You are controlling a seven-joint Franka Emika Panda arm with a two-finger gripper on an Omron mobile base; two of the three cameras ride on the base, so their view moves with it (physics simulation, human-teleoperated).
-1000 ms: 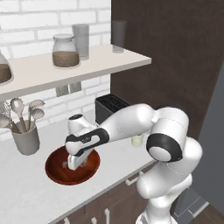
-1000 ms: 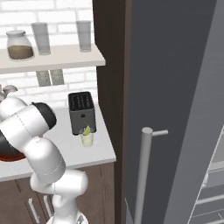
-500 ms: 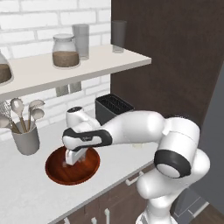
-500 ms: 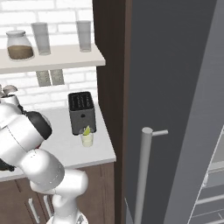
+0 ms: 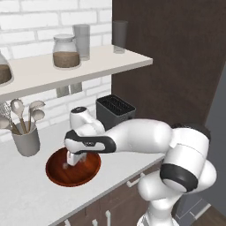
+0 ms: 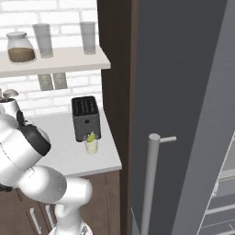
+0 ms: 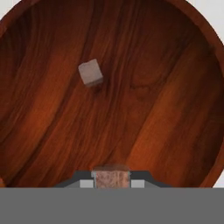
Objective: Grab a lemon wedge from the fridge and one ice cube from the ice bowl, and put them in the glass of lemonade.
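Here, a small whitish, translucent ice cube (image 7: 110,178) pinched in the pincer (image 7: 112,183) over the ice bowl (image 7: 166,109).

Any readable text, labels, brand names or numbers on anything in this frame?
None. The jar, the toaster, the glass of lemonade, the ice bowl and the fridge all carry plain surfaces with no lettering or signs.
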